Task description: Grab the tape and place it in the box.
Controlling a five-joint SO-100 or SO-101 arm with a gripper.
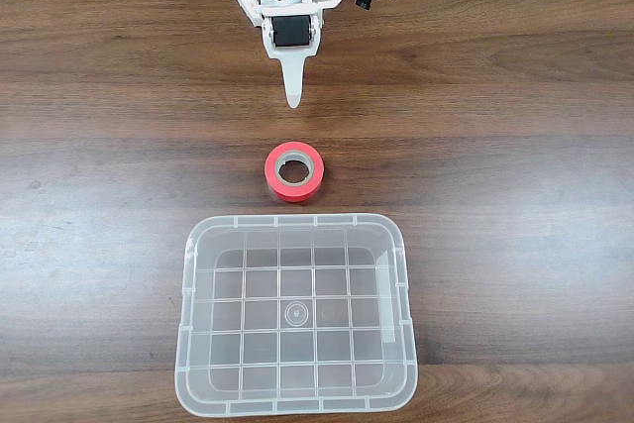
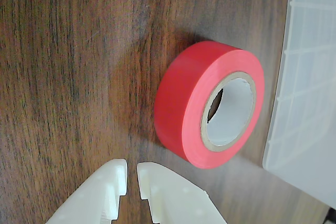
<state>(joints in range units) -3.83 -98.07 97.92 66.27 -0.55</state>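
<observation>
Wrist view first: my gripper (image 2: 132, 169) pokes in from the bottom edge, two white plastic fingers (image 2: 97, 195) with their tips almost together, just a thin sliver of gap between them. Nothing in there, I'm not holding anything. The tips hang over bare wood.

Just past the tips, up and to the right in that view, is the tape (image 2: 181, 106), a bright red-orange roll with a grey-beige core, lying flat on the table. Close to my fingers but not touching them. Right beyond the roll, along the right edge of the wrist view, there's the rim of the clear plastic box (image 2: 299, 103) with its grid lines showing through.

In the fixed view it's all in one neat line down the middle. My gripper (image 1: 292, 98) is at the top, pointing down toward the roll, with a strip of bare table in between. The tape (image 1: 294, 188) sits between me and the box, near the box's far rim but not touching it. The box (image 1: 297, 405) fills the lower middle, open side up, with only its grid-patterned floor showing inside. Underneath everything is a dark wood-grain table (image 1: 89, 146).
</observation>
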